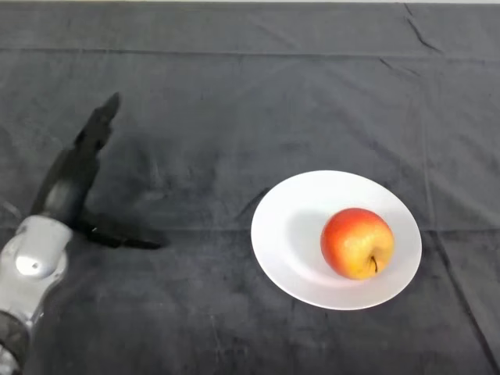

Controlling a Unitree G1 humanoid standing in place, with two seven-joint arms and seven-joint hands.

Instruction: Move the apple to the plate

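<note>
A red and yellow apple (357,242) sits on the white plate (291,234), right of the plate's middle, stem side toward me. My left hand (74,176) is at the left of the table, well apart from the plate. Its fingers (100,125) are straight and point away from me, and the thumb (125,233) sticks out to the right. The hand is open and holds nothing.
The table is covered by a dark wrinkled cloth (234,101). The silver-grey forearm (31,269) comes in at the lower left corner.
</note>
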